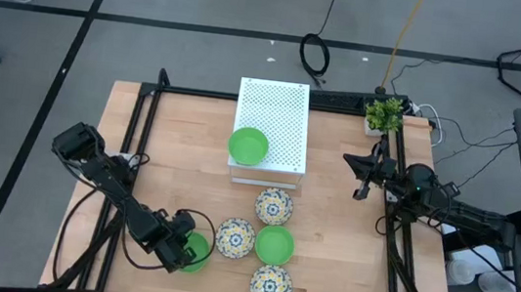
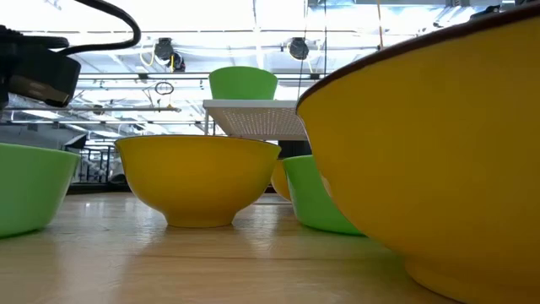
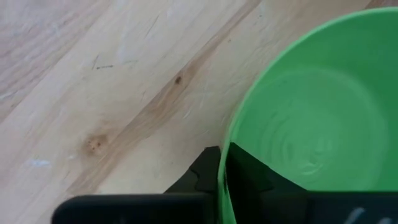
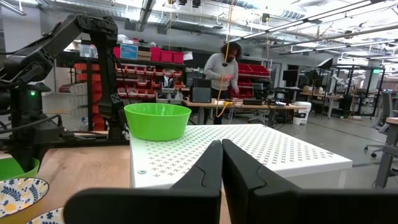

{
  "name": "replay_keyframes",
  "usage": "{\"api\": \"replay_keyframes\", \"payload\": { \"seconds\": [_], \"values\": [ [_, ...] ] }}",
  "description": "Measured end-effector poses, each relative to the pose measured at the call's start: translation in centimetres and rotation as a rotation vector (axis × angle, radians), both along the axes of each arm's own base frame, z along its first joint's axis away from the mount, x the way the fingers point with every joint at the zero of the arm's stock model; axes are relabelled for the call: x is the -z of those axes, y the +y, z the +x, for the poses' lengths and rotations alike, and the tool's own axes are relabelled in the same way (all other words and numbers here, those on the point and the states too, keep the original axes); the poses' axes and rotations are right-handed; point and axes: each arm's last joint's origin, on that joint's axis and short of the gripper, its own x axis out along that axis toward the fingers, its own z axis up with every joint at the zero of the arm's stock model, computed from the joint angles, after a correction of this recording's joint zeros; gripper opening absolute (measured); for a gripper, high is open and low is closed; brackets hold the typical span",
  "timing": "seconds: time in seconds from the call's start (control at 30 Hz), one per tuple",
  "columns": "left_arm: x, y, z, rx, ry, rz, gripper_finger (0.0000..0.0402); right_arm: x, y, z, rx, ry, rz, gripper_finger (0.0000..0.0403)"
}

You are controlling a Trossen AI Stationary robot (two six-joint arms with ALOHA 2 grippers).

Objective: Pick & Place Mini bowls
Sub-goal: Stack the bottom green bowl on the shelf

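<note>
High view shows the left gripper [image 1: 180,246] clamped on the rim of a green mini bowl [image 1: 196,254] low on the counter [image 1: 142,152]. The pick seems underway. The right gripper [image 1: 364,182], fingers together, waits.

Bare counter [image 1: 173,136] lies open left of the box [image 1: 273,126] and right of it, toward the plant [image 1: 383,113]. Four bowls [image 1: 272,246] crowd the front centre, nearly touching, with little gap between them. The left end effector [image 1: 182,247] straddles the rim of a fifth bowl [image 1: 195,254] just beside that cluster.
</note>
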Motion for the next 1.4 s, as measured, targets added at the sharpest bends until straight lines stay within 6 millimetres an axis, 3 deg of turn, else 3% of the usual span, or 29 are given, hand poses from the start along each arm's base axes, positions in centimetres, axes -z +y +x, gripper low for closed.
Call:
{"api": "replay_keyframes", "payload": {
  "seconds": [0.1, 0.33, 0.57, 0.8, 1.0, 1.2, 1.4],
  "values": [
    [0.0, 0.0, 0.0, -0.002, -0.002, -0.002, 0.0007, 0.0, 0.0, 0.0, 0.0, 0.0, 0.0, 0.0],
    [0.0, 0.1, 0.0, 0.0, -0.011, 0.017, 0.0032, 0.0, 0.0, 0.0, 0.0, 0.0, 0.0, 0.0],
    [0.0, 0.1, 0.1, -0.001, -0.017, 0.019, 0.0007, 0.0, 0.0, 0.0, 0.0, 0.0, 0.0, 0.0],
    [0.0, 0.1, 0.1, -0.023, -0.02, 0.019, 0.0037, 0.0, 0.0, 0.0, 0.0, 0.0, 0.0, 0.0],
    [0.0, 0.1, 0.0, -0.024, -0.008, 0.008, 0.0027, 0.0, 0.0, 0.0, 0.0, 0.0, 0.0, 0.0],
    [-0.8, 0.3, 0.1, -0.032, -0.027, -0.024, 0.0006, 0.0, 0.0, 0.0, 0.0, 0.0, 0.0, 0.0],
    [-2.0, 1.0, 0.2, -0.025, -0.059, -0.05, 0.003, 0.0, 0.0, 0.0, 0.0, 0.0, 0.0, 0.0]
  ]
}}
